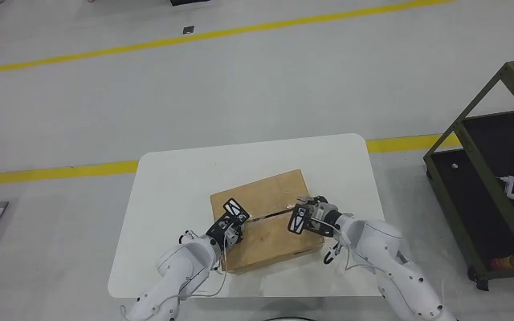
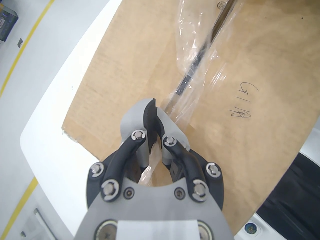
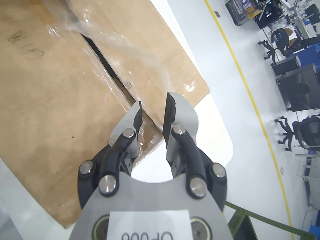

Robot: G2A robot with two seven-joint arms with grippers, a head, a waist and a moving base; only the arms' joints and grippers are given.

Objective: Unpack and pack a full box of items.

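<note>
L gripper (image 2: 155, 108) pinched shut on clear tape (image 2: 197, 51); R gripper (image 3: 153, 103) part open over box (image 3: 37, 88) seam end

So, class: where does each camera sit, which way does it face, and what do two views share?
Top view: on the robot overhead, facing down at the white table and cardboard box; left gripper and right gripper show.
Left wrist view: on the left wrist, facing along the box's seam; left gripper shows, shut on clear tape.
Right wrist view: on the right wrist, facing along the seam from the other end; right gripper shows, open.
Shared: both wrist views show the seam and tape.
</note>
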